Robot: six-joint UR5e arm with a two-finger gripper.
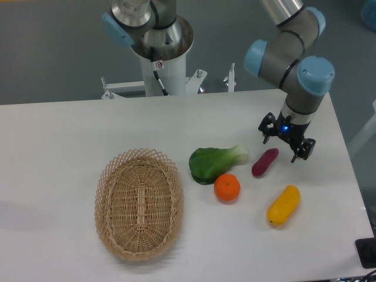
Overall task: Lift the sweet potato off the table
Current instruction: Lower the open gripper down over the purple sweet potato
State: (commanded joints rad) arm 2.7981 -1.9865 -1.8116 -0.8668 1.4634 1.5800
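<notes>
The tabletop point(70, 126) looks matt white and smooth. The basket point(139, 202) is rough woven wicker. The sweet potato point(265, 162) and orange point(227, 188) have a slightly glossy, plastic-like skin.

One fixed camera, high up front, tilted down across the large flat white tabletop point(70, 123). It faces the silver cylindrical robot pedestal point(160, 53) at 12 o'clock, mid-range, with the table's 3 o'clock edge in frame.

A plain grey-blue floor point(53, 53) lies evenly lit behind the tabletop.
</notes>
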